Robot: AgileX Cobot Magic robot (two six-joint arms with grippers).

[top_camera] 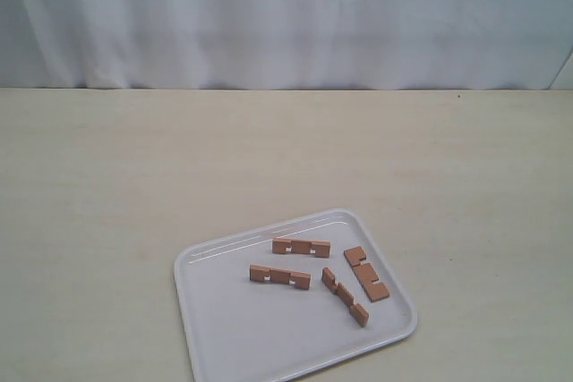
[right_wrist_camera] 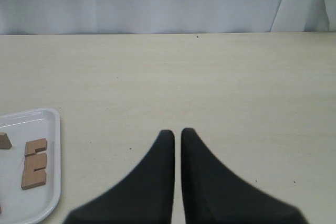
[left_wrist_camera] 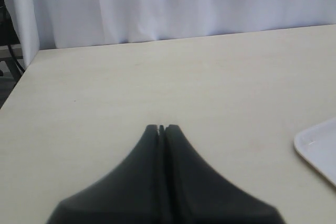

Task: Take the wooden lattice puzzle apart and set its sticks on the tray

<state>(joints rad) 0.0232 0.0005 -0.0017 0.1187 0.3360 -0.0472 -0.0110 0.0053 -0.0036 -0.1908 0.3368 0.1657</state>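
The white tray point(top_camera: 215, 337) lies at the table's front, about midway across. Several light-brown notched sticks rest on it, all apart: one point(top_camera: 301, 246) near the far rim, one point(top_camera: 279, 276) in front of it, and two angled ones point(top_camera: 345, 296) point(top_camera: 366, 274) on the right. No assembled lattice puzzle shows. Neither arm appears in the exterior view. My left gripper point(left_wrist_camera: 161, 128) is shut and empty above bare table, with the tray's corner point(left_wrist_camera: 320, 148) off to one side. My right gripper point(right_wrist_camera: 177, 132) is shut with a hairline gap and holds nothing, beside the tray's rim point(right_wrist_camera: 52, 129) and a stick point(right_wrist_camera: 34, 163).
A pale wooden table point(top_camera: 134, 185) spreads around the tray, backed by a white curtain point(top_camera: 286, 15). The table's side edge point(left_wrist_camera: 18, 80) and dark cables point(left_wrist_camera: 9, 61) beyond it show in the left wrist view.
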